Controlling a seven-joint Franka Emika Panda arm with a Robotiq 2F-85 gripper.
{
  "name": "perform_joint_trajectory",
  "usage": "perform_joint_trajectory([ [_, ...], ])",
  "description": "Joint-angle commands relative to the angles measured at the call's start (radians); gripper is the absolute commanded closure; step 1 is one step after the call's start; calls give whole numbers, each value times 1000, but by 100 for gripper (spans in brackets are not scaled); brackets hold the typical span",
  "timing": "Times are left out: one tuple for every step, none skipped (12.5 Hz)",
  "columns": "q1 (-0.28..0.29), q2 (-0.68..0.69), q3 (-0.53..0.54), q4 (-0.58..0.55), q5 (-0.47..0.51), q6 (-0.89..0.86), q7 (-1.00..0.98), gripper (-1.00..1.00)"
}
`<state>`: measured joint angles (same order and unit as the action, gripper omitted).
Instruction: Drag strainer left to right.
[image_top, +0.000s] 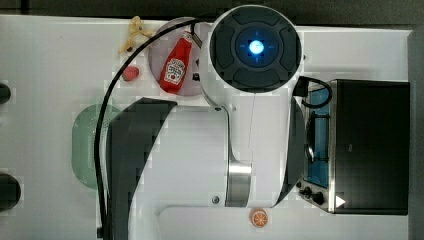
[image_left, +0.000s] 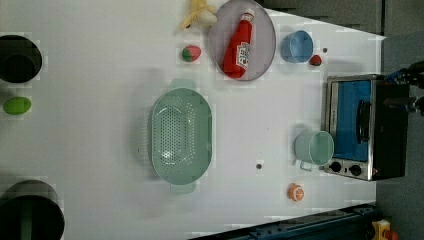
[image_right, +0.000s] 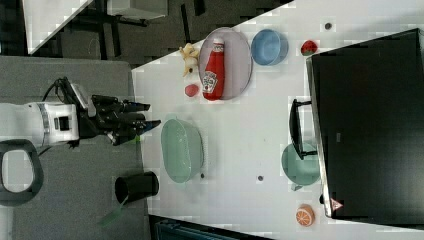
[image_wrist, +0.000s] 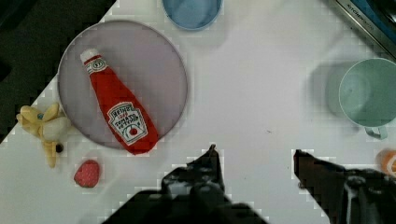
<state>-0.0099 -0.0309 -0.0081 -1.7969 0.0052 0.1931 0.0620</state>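
Observation:
The strainer (image_left: 181, 135) is a pale mint-green oval colander with fine holes, sitting upright on the white table left of centre in the left view. It also appears in the right view as the strainer (image_right: 181, 150), and the arm hides the right part of the strainer (image_top: 86, 145) in the top view. My gripper (image_right: 154, 114) hangs above the table, beside the strainer's upper left end in the right view and apart from it. In the wrist view the gripper (image_wrist: 254, 158) stands open, its two dark fingers (image_wrist: 210, 163) spread with only bare table between them.
A ketchup bottle (image_left: 240, 46) lies on a grey plate (image_left: 262, 55), with a blue bowl (image_left: 297, 46) beside it. A mint mug (image_left: 314, 147) stands next to the toaster oven (image_left: 365, 127). A strawberry (image_left: 191, 53), an orange slice (image_left: 295, 192) and black cups (image_left: 19, 59) lie around.

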Motion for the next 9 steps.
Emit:
perform_joint_trajectory([
  [-14, -405, -28, -227, 0, -156, 60, -59],
  [-13, -405, -24, -227, 2, -156, 61, -79],
  [-9, -401, -13, -227, 10, -155, 65, -100],
  [-2, -395, 9, -227, 22, -154, 68, -100],
  [8, -385, 40, -227, 35, -151, 75, -100],
  [19, -369, 80, -227, 43, -145, 104, -100],
  [28, -349, 127, -227, 49, -137, 152, -100],
  [36, -326, 180, -227, 49, -125, 222, -100],
  [42, -299, 238, -227, 49, -108, 312, -100],
])
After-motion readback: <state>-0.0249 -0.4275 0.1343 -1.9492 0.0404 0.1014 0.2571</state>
